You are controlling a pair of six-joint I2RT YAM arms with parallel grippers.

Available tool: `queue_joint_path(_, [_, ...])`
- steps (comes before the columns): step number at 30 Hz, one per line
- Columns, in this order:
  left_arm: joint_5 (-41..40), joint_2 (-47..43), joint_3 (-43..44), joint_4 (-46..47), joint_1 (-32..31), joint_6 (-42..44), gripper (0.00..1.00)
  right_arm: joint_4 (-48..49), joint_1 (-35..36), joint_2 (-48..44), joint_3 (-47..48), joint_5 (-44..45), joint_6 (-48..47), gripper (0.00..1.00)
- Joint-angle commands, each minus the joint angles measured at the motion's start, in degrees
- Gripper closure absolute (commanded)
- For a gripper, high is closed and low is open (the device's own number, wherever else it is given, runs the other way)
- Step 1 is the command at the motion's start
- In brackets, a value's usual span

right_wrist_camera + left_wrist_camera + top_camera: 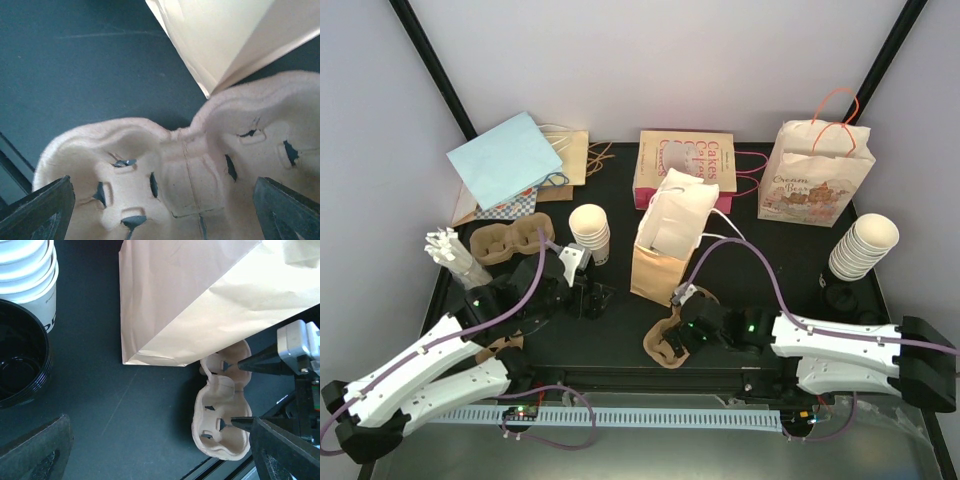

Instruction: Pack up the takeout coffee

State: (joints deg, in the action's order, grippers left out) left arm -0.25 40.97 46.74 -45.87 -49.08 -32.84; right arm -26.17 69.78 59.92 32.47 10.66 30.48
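Observation:
No single lidded cup, the takeout coffee, shows in any view. A short stack of cream cups (pixel 590 232) (pixel 27 270) stands beside a stack of black lids (pixel 20 365). My left gripper (pixel 588 298) (pixel 160 455) hangs open just in front of them, nothing between its fingers (pixel 35 450). A brown pulp carrier (pixel 665 345) (pixel 220 415) (pixel 170 170) lies at the foot of the open kraft bag (pixel 665 240) (pixel 200 295) (pixel 225 35). My right gripper (pixel 672 335) (pixel 242 394) (pixel 165 215) is open low over the carrier, one finger (pixel 40 210) at each end.
A second carrier (pixel 505 240) and white cutlery (pixel 450 250) sit at the back left by a blue bag (pixel 505 160). A book-like box (pixel 685 160) and a printed bag (pixel 815 180) stand at the back. A tall cup stack (pixel 865 245) and black lids (pixel 835 295) are on the right.

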Motion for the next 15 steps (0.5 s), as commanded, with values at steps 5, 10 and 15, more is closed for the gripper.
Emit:
queue_joint_path(5, [-0.9, 0.3, 2.2, -0.8, 0.6, 0.0, 0.01, 3.5, 0.4, 2.0, -2.9, 2.2, 2.8, 0.0])
queue_joint_path(10, [-0.8, 0.5, 2.2, -0.6, 0.6, 0.2, 0.01, 2.9, 0.8, 5.0, -1.6, 2.6, 2.7, 0.0])
queue_joint_path(15, [-0.7, 0.5, 2.2, -0.7, 0.6, 0.4, 0.01, 0.7, 2.8, 10.6, 2.3, 5.1, 2.0, 0.07])
